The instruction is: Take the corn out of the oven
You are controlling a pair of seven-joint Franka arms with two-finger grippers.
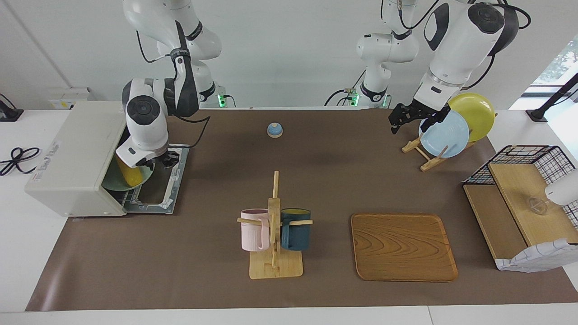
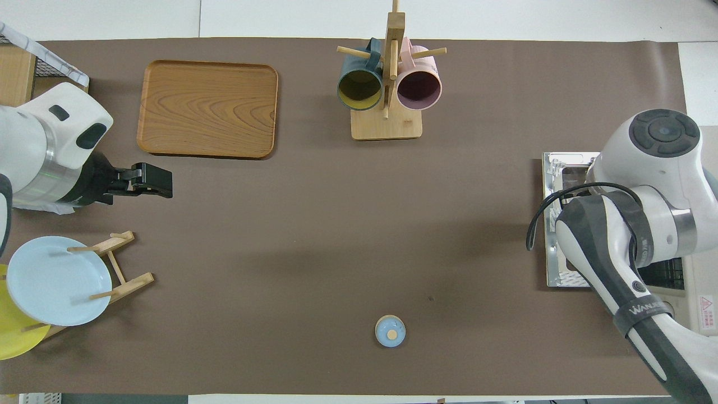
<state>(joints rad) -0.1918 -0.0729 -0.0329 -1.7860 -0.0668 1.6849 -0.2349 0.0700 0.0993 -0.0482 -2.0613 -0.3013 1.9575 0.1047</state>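
Note:
The cream-white oven [image 1: 74,158] stands at the right arm's end of the table with its glass door [image 1: 160,187] folded down flat. In its mouth the yellow corn [image 1: 129,175] rests on a green plate [image 1: 113,183], with its upper end hidden under my right hand. My right gripper [image 1: 137,166] is at the oven opening, beside the corn. In the overhead view the right arm covers the corn, and only the door [image 2: 561,185] and a corner of the oven [image 2: 704,306] show. My left gripper [image 1: 399,119] waits in the air beside the plate rack; it also shows in the overhead view [image 2: 151,182].
A wooden mug rack [image 1: 274,225] holds a pink mug and a dark blue mug at mid-table. A wooden tray [image 1: 402,246] lies beside it. A plate rack [image 1: 424,155] holds a blue plate and a yellow plate. A small blue bell [image 1: 274,130] sits near the robots. A wire shelf [image 1: 519,198] stands at the left arm's end.

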